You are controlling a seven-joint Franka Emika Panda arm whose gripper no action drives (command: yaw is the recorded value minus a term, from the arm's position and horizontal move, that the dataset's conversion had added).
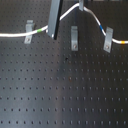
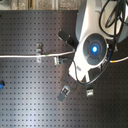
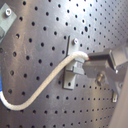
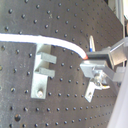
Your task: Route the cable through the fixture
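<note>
The white cable (image 1: 92, 16) crosses the black perforated board from the first exterior view's left, arches up in the middle and drops to the right. It carries a green band and blue and yellow bands. The fixture (image 1: 74, 37), a narrow upright grey clip with a dark hole low down, stands under the arch, apart from the cable. My gripper (image 1: 53, 34) is behind the fixture, slightly to its right, and shut on the cable. In the first wrist view the cable (image 3: 45, 85) ends between my fingertips (image 3: 88, 60). It does the same in the second wrist view (image 4: 55, 42). My arm (image 2: 92, 47) hides the grip in the second exterior view.
A slanted grey clip (image 1: 29, 31) holds the cable at the first exterior view's left. A shorter, wider grey clip (image 1: 108, 40) stands at the right with the cable running through it. In both wrist views a grey clip (image 3: 72, 62) (image 4: 42, 70) lies close to the held cable.
</note>
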